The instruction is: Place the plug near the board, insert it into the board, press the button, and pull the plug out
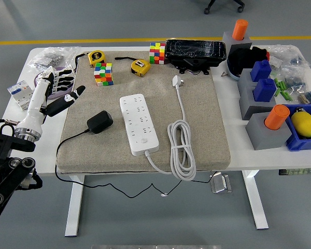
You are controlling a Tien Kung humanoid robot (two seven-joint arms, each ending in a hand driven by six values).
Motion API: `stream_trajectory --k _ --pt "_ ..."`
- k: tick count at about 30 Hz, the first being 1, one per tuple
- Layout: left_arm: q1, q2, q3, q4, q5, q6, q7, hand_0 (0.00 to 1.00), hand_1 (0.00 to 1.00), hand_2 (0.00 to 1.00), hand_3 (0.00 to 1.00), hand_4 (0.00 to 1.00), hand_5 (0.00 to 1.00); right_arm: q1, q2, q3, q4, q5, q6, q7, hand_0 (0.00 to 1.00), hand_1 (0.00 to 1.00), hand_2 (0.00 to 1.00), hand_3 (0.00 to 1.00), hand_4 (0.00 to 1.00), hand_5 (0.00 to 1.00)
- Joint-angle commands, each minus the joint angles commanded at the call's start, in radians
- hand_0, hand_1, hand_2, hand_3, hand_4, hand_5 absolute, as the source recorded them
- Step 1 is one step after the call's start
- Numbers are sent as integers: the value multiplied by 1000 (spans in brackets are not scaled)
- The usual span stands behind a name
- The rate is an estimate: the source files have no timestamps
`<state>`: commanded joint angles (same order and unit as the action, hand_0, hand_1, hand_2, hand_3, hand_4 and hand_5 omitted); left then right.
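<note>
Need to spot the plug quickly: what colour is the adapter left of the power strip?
Black adapter, clearest in the head view.

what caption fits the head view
Left hand open at the mat's left edge, black plug lying unplugged beside the white power strip.

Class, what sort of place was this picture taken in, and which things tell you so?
Probably a robotics test lab: a robot hand over a white table cluttered with a power strip, Rubik's cubes and tape measures.

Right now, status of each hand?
Left hand: open, fingers spread, holding nothing, at the mat's left edge.
Right hand: not in view.
</note>
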<state>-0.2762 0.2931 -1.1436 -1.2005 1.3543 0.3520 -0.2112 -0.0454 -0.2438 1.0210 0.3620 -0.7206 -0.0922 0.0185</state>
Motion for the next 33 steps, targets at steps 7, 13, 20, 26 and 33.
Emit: stream_trajectory --k 7,13,20,26,33 --pt "12 1 0 -8 5 -1 2 614 696 717 765 912 537 2 -2 -11 -1 5 1 -1 597 621 616 546 924 474" --pt "16 -3 11 -4 5 -1 2 617 698 718 765 910 537 -2 -10 -17 -2 7 1 0 596 622 620 546 925 474" --pt "9 -5 15 0 8 -2 7 618 700 721 765 910 540 -7 -15 -19 -4 8 1 1 596 622 620 546 925 475" --pt "19 -7 21 0 14 -9 20 621 701 722 765 911 543 -20 -9 -5 -5 7 0 1 596 622 619 545 925 475" --pt "19 -3 18 -8 29 -18 34 629 707 728 765 910 541 -9 -3 -14 -6 11 5 -4 597 621 619 545 925 475"
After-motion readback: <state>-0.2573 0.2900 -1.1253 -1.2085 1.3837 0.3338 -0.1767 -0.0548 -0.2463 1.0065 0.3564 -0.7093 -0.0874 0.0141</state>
